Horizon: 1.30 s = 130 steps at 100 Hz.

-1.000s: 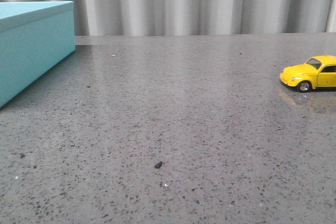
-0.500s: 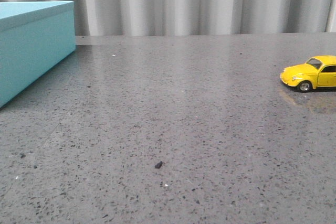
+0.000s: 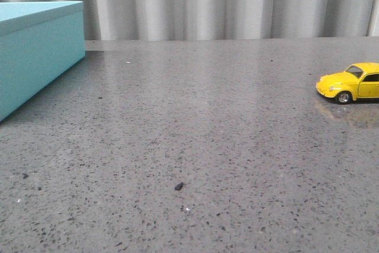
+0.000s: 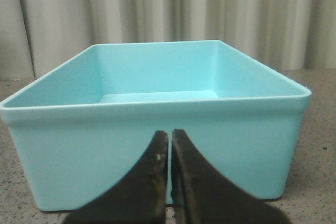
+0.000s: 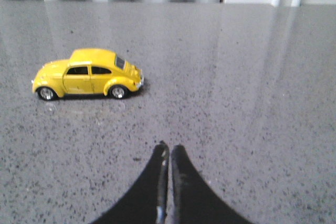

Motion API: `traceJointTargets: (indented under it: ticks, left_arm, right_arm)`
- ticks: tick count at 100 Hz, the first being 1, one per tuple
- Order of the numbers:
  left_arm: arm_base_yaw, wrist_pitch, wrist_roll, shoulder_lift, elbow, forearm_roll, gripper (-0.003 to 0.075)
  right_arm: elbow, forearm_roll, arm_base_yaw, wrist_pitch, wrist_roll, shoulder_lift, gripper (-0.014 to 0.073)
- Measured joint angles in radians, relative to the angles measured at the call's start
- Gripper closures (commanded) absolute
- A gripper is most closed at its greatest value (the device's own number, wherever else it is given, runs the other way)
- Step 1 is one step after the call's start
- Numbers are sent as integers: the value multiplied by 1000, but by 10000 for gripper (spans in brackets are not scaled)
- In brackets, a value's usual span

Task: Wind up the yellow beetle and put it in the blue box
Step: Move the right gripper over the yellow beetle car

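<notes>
Right pincer (image 5: pixel 169 153) closed, apart from yellow beetle (image 5: pixel 87 74).

The front camera looks low across the table (image 3: pixel 195 122); each wrist camera faces level past its gripper.

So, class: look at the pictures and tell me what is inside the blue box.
The blue box stands open, and the left wrist view shows only its bare turquoise floor and inner walls. The near wall hides the front strip of the floor. The yellow beetle is still out on the table.
</notes>
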Motion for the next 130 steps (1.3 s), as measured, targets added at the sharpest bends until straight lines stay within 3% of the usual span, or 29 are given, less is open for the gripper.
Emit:
traceJointTargets:
  ticks: [40,57,82,105,130]
  left_arm:
    - [0,-60,-5,0,-4,-131,741]
    - [0,-18,-8,48,-89,-131,741]
    - [0,-29,-8,209,-235,-131,741]
    - [0,-105,-8,276,-265,-131,741]
    - [0,-119,-8,278,-266,-133,741]
  right_arm:
    - [0,-2,0,-204,0,0,635]
    - [-37,-2,0,-113,0,24,635]
    - [-278,-2,0,127,0,222,635]
    - [-347,0,0,95,0,351,635]
    - [-497,2,38,238,0,514,635]
